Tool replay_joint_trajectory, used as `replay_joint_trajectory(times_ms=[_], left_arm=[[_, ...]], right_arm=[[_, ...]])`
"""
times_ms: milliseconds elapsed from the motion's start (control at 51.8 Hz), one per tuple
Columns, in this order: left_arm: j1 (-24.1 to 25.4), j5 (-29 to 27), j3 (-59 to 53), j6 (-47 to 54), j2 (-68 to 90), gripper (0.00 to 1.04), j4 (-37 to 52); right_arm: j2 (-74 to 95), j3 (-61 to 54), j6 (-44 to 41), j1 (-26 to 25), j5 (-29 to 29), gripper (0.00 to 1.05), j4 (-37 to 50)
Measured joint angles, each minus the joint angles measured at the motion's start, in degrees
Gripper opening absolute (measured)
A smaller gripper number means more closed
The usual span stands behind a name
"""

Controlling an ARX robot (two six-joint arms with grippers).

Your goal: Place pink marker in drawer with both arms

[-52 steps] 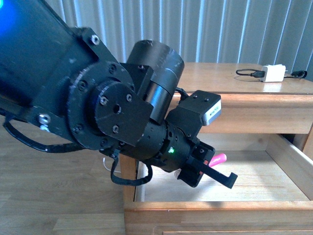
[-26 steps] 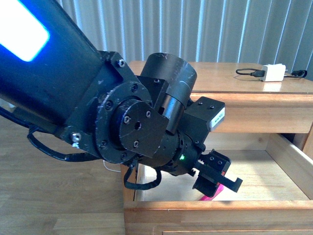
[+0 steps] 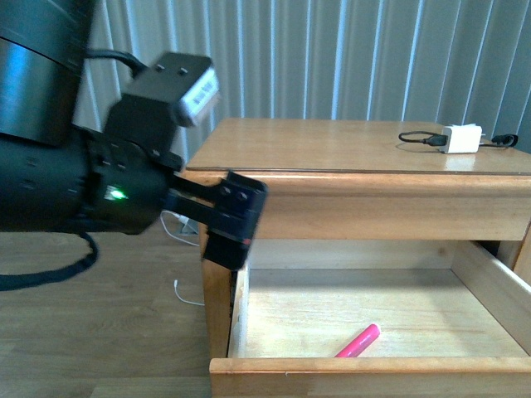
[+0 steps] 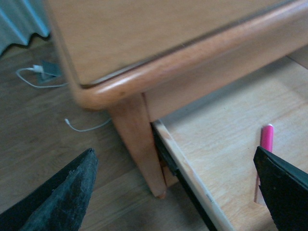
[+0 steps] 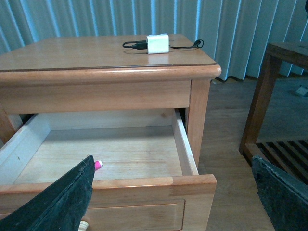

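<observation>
Marker in the open drawer, both claws empty.
The marker (image 3: 358, 341) lies loose on the drawer (image 3: 373, 366) floor, low and right of centre in the front view, near the front wall. The left claw (image 3: 235, 222), mid-left by the nightstand (image 3: 332, 145) corner, is spread wide and grips nothing. The right claw (image 5: 172, 163) also gapes wide, empty.

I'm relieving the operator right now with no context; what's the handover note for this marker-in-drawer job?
Left claw: open, empty, outside the drawer, by the nightstand's front corner.
Right claw: open, empty, in front of the drawer.
Pink marker: lying loose on the drawer floor, near its front.
Done: marker is in the drawer. Left: nothing evident; the drawer stands open.
</observation>
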Motion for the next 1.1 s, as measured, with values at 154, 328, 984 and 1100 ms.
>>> replay_joint_trajectory(times_ms=[154, 328, 984, 1100], left_arm=[[4.07, -1.49, -8.66, -3.06, -13.29, 0.99, 2.25], [13.05, -2.47, -22.62, -8.87, -32.65, 0.99, -0.79], [26.60, -1.49, -39.52, -18.14, -63.01, 0.95, -10.71], [23.45, 0.02, -42.99, -13.11, -65.31, 0.73, -5.09]], right_arm=[[0.00, 0.00, 0.00, 0.00, 0.00, 0.96, 0.00], [0.00, 0.00, 0.00, 0.00, 0.00, 0.96, 0.00], [0.00, 0.00, 0.00, 0.00, 0.00, 0.96, 0.00], [0.00, 0.00, 0.00, 0.00, 0.00, 0.96, 0.00]])
